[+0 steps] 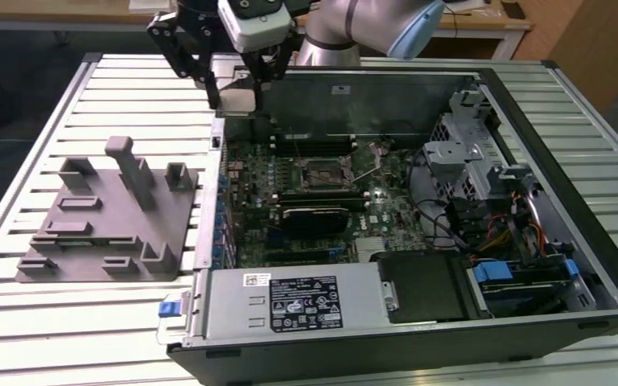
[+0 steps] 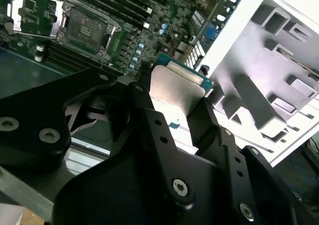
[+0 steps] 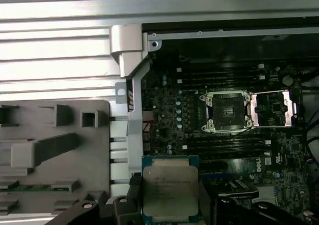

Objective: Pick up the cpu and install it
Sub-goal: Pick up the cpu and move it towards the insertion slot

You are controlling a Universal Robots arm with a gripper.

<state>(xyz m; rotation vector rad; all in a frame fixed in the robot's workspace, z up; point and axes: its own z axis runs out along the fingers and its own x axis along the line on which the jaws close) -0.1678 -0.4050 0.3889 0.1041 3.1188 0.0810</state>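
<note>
Exterior view: the arm (image 1: 357, 28) reaches in from the far edge of the slatted metal tabletop (image 1: 126, 104). The gripper (image 1: 237, 93) hangs above the far corner of the open computer case (image 1: 566, 241), on the exterior view's left. The fingers are clamped on the cpu (image 1: 241, 100), a pale square held between the tips, clear of the case and not touching the tabletop. The socket (image 1: 320, 173) sits mid-motherboard inside the case, well apart from the cpu and lower. The grey fixture (image 1: 110, 217) rests on the tabletop just beside the case wall, toward the exterior view's left edge of the tabletop.

Second wrist view: the gripper (image 2: 174, 105) is seen from behind. The two black fingers (image 2: 149, 130) press on opposite edges of the cpu (image 2: 177, 90), one on each side, with its silvery top facing the camera and its green rim showing at the far edge. The socket (image 2: 84, 28) on the motherboard (image 2: 164, 15) is uncovered, with its load plate (image 2: 32, 13) flipped open beside it. The grey fixture (image 2: 269, 85) lies beyond the cpu, apart from it.

First wrist view: the cpu (image 3: 170, 192) is gripped level between the fingers (image 3: 130, 200), metal lid up, above the case wall and the motherboard edge. The socket (image 3: 227, 110) is open and bare, with the load plate (image 3: 271, 108) swung out next to it, both well apart from the cpu. The grey fixture (image 3: 50, 150) sits on the tabletop (image 3: 60, 50) outside the case wall, near the cpu but not touching it.
</note>
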